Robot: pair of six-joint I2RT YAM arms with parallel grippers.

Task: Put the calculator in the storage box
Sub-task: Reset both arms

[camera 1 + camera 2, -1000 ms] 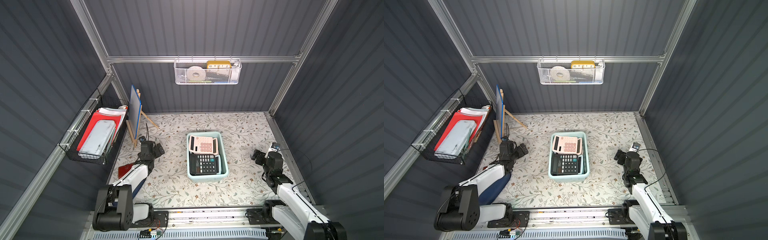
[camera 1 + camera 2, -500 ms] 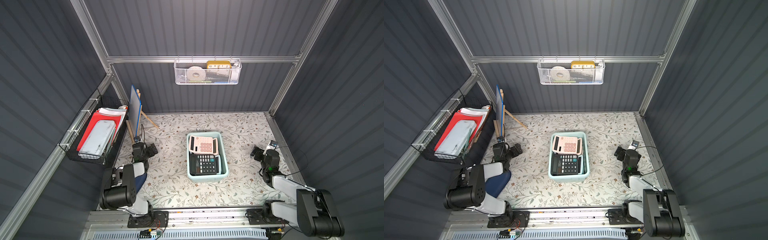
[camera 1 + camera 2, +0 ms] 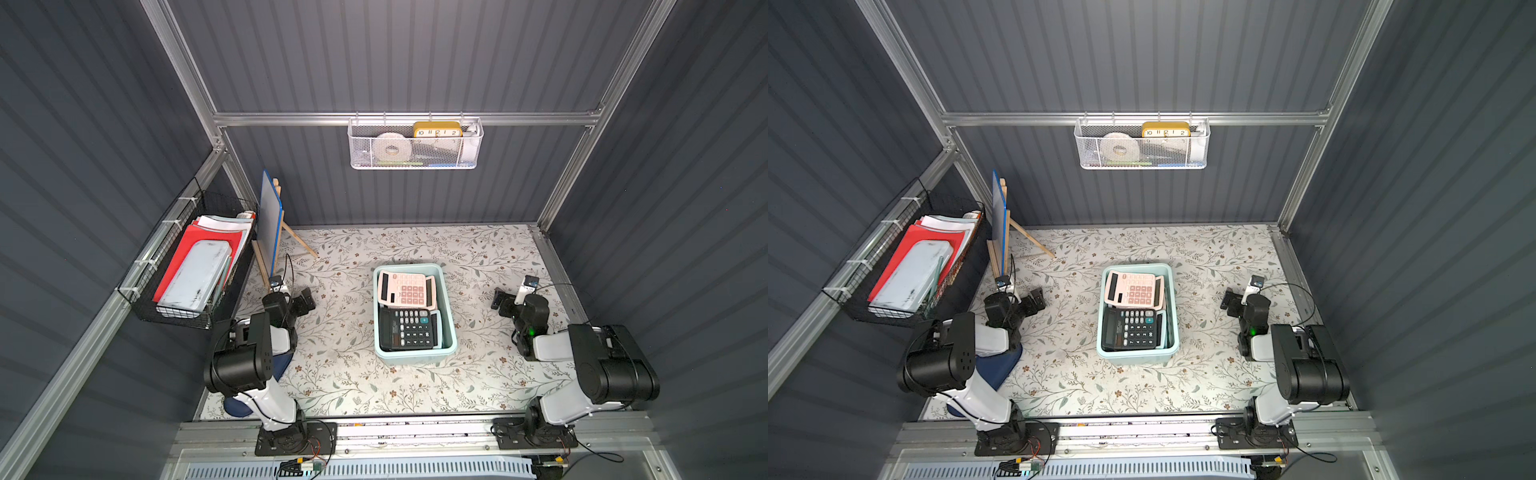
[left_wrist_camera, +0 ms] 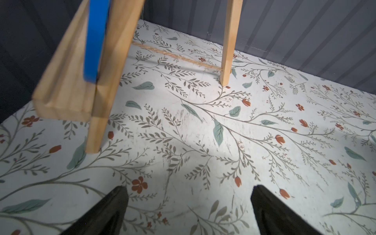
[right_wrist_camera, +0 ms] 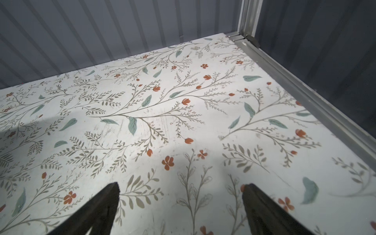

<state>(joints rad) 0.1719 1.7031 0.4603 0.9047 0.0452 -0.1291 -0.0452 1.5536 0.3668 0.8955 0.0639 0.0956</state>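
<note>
The pale mint-blue storage box (image 3: pixel 415 360) (image 3: pixel 1138 358) stands mid-table in both top views. Inside it lie a pink calculator (image 3: pixel 405 289) (image 3: pixel 1133 289) at the far end and a black calculator (image 3: pixel 409 328) (image 3: pixel 1131 328) at the near end. My left gripper (image 3: pixel 301 301) (image 3: pixel 1032 303) (image 4: pixel 189 188) hangs low over the table's left side by the easel, open and empty. My right gripper (image 3: pixel 505 303) (image 3: pixel 1229 301) (image 5: pixel 181 184) hovers low near the right edge, open, with only the floral surface between its fingers. Both grippers are well apart from the box.
A wooden easel with a blue board (image 3: pixel 271 220) (image 4: pixel 101 114) stands just beyond the left gripper. A black wire basket of folders (image 3: pixel 187 270) hangs on the left wall and a white mesh basket (image 3: pixel 415 145) on the back wall. A metal rail (image 5: pixel 305 91) borders the right edge.
Both arms have folded up over their bases, elbows raised, while the grippers stayed low near the table's sides. The box and calculators have not moved.
</note>
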